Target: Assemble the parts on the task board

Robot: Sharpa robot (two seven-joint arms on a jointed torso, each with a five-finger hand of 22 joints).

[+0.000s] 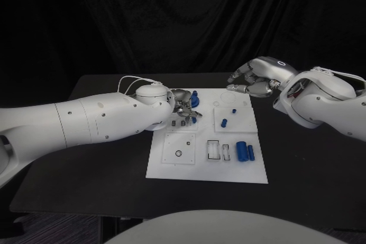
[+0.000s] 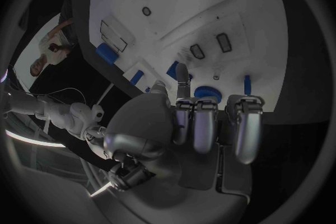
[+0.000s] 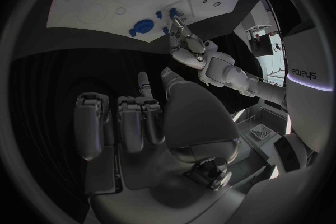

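Task board (image 1: pixel 206 170) corner under left hand (image 1: pixel 183 109)

One black desk (image 1: pixel 91 164) carries one white task board (image 1: pixel 206 170). Two white arms reach over it, each ending in one silver hand: the left hand (image 1: pixel 181 107) and the right hand (image 1: pixel 255 81), so two hands in all. At least seven blue parts can be counted on the board, among them one round knob (image 1: pixel 193 99), one thin peg (image 1: pixel 233 111), one short cylinder (image 1: pixel 225 122) and two long cylinders (image 1: pixel 241 150) lying side by side. Any further blue bits close to the left hand's fingers (image 1: pixel 188 113) are too hidden to count. The board also shows two tall rectangular recesses (image 1: pixel 213 150), two small slots (image 1: pixel 174 124) and several round holes (image 1: pixel 177 154).
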